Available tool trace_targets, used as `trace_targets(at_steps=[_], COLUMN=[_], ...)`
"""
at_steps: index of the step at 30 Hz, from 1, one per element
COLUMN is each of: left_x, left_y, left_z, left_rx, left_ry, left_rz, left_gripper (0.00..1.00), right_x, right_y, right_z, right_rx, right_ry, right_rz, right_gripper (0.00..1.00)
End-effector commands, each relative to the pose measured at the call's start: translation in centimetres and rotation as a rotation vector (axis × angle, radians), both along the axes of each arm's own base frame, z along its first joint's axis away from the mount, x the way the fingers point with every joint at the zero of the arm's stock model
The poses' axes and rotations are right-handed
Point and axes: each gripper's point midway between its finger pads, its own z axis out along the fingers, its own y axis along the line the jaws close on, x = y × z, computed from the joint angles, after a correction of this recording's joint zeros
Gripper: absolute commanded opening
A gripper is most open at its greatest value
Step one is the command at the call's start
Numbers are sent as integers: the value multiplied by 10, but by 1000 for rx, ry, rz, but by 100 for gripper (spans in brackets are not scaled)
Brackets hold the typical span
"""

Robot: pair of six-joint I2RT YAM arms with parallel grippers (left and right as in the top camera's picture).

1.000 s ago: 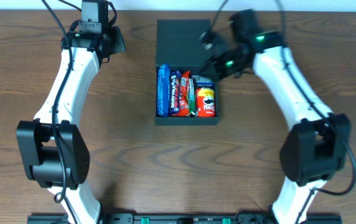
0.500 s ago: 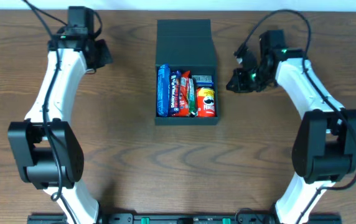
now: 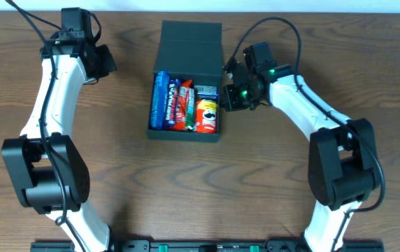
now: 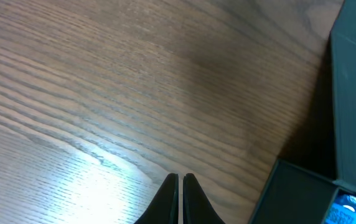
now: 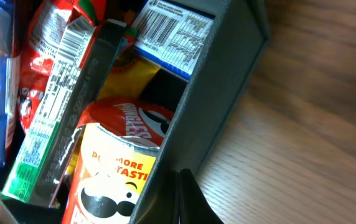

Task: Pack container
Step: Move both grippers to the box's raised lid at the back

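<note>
From overhead we see the container (image 3: 189,42) open on the table (image 3: 270,182), with a Pringles can (image 3: 208,115) and snack packs (image 3: 162,99) inside. The left gripper (image 3: 105,61), closed and empty, is well left of the container. The right gripper (image 3: 229,98), closed too, is just beside its right wall. In the left wrist view, the fingers meet over bare wood. In the right wrist view, the closed tip is beside that wall.

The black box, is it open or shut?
Open. The box has its lid folded back, and the snacks inside show.
</note>
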Motion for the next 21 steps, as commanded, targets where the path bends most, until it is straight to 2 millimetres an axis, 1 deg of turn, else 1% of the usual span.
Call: trace_targets(at_steps=[1, 4, 5, 6, 9, 12, 13, 15, 17, 21], left_x=[-4, -3, -1, 1, 11, 13, 9, -1, -7, -5], left_y=[6, 11, 9, 5, -16, -26, -30, -44, -53, -60], left_z=[8, 9, 8, 8, 1, -22, -37, -55, -68, -86], left_rx=[13, 11, 1, -22, -134, -186, -218, -295, -347, -393], left_ry=[-13, -18, -23, -32, -57, -13, 36, 104, 152, 182], left_rz=[-16, -7, -13, -30, -105, -126, -116, -135, -145, -125], left_gripper=[6, 6, 6, 6, 6, 6, 6, 6, 6, 5], right_x=[-3, 4, 9, 14, 34, 49, 54, 57, 58, 64], right_y=[6, -5, -10, -13, -23, -32, -35, -40, -43, -42], right_z=[-6, -8, -7, -6, 2, 9, 13, 14, 14, 10], right_rx=[24, -14, -27, -29, 3, 56, 82, 92, 91, 107], right_ry=[49, 35, 27, 18, -13, -28, -36, -41, -41, -42], right_rz=[-29, -67, -91, -110, -187, -246, -254, -263, -270, -285], right_gripper=[1, 2, 2, 1, 1, 1, 1, 1, 1, 1])
